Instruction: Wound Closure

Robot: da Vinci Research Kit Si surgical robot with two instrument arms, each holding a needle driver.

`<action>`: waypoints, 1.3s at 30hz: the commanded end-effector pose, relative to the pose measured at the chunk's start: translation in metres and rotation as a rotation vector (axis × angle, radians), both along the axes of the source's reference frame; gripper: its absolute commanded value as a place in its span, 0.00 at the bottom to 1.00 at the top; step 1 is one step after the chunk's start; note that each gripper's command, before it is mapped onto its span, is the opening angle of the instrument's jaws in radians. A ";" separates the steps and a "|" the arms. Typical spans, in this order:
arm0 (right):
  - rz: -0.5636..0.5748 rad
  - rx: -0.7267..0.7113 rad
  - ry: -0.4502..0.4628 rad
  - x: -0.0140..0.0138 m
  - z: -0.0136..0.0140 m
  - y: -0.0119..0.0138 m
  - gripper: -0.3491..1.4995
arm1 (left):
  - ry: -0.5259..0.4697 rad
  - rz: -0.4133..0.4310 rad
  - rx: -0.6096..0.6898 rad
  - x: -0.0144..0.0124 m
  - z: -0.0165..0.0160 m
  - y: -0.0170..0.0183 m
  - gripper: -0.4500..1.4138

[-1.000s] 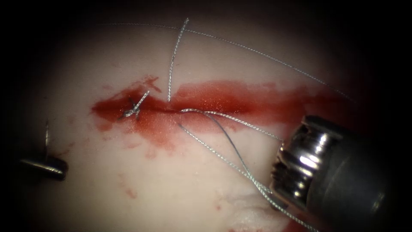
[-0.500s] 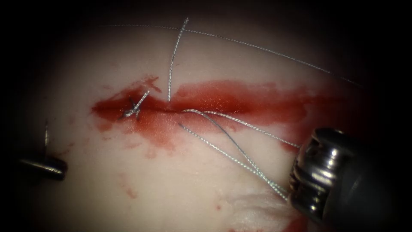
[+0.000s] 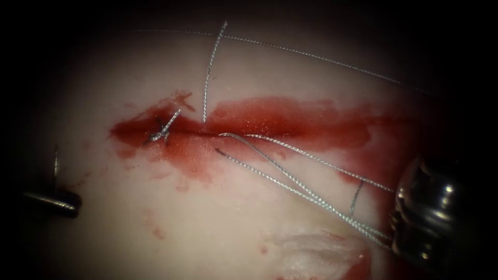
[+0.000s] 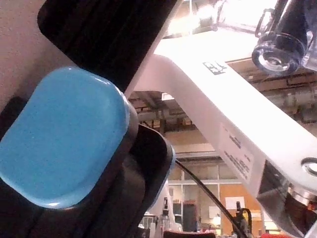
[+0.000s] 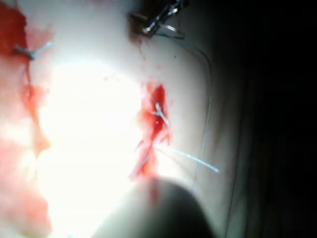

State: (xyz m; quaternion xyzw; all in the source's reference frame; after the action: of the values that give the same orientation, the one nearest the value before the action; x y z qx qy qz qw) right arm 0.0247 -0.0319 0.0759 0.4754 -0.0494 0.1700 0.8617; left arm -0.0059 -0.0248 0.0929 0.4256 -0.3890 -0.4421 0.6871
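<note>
Nearest to us, low at the right of the endoscope view, the right tool [image 3: 436, 218] shows its rounded metal wrist over the tissue [image 3: 207, 223]; its tips are hidden, so we cannot tell whether its claw is open or closed, or what it holds. Three strands of thread [image 3: 290, 179] run out from under that wrist, up and to the left across the pale tissue, and meet the cut [image 3: 207, 133] near its middle; close to the tool a short dark strand crosses between them. Well apart at the left edge lies the left tool [image 3: 52, 199], dark and low on the tissue, with a thin bright sliver [image 3: 56, 162] rising from it; we cannot tell whether that sliver is the needle or thread, nor how this claw stands. Further back, the cut runs left to right, lined with red fluid [image 3: 280, 116] that spreads widest along its right half. On its left part sits a tied knot [image 3: 162, 130] with short ends sticking up. Just right of the knot a cut end of thread [image 3: 207, 78] rises from the cut's far edge. Beyond it a long fine strand [image 3: 311, 58] arcs across the far tissue toward the right.
</note>
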 end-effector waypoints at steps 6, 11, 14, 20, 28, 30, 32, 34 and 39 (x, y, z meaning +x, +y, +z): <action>0.187 -0.238 0.183 0.0016 -0.0020 0.0079 0.74 | -0.002 -0.003 -0.006 -0.0006 -0.0003 0.0011 0.00; 0.293 -0.540 0.238 0.0035 -0.0034 0.0123 0.85 | -0.002 -0.003 -0.006 -0.0006 -0.0003 0.0011 0.00; 0.263 -0.597 0.238 0.0053 -0.0042 0.0142 0.84 | -0.002 -0.003 -0.006 -0.0006 -0.0003 0.0011 0.00; 0.244 -0.625 0.242 0.0084 -0.0048 0.0131 0.80 | -0.002 -0.003 -0.006 -0.0006 -0.0002 0.0011 0.00; 0.305 -0.625 0.279 0.0125 -0.0019 0.0079 0.73 | -0.002 -0.003 -0.006 -0.0006 -0.0003 0.0011 0.00; 0.345 -0.609 0.289 0.0130 -0.0010 0.0069 0.63 | -0.002 -0.003 -0.006 -0.0007 -0.0003 0.0011 0.00; 0.387 -0.607 0.301 0.0134 0.0001 0.0060 0.55 | -0.002 -0.004 -0.006 -0.0007 -0.0003 0.0011 0.00; 0.397 -0.634 0.317 0.0138 0.0011 0.0050 0.54 | -0.002 -0.004 -0.006 -0.0007 -0.0003 0.0011 0.00; 0.360 -0.602 0.293 0.0145 0.0028 0.0032 0.46 | -0.002 -0.004 -0.006 -0.0007 -0.0003 0.0011 0.00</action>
State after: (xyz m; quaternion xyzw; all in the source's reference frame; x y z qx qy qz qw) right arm 0.0382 -0.0295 0.0787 0.2251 0.2049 0.2575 0.9171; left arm -0.0060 -0.0248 0.0929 0.4250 -0.3889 -0.4429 0.6871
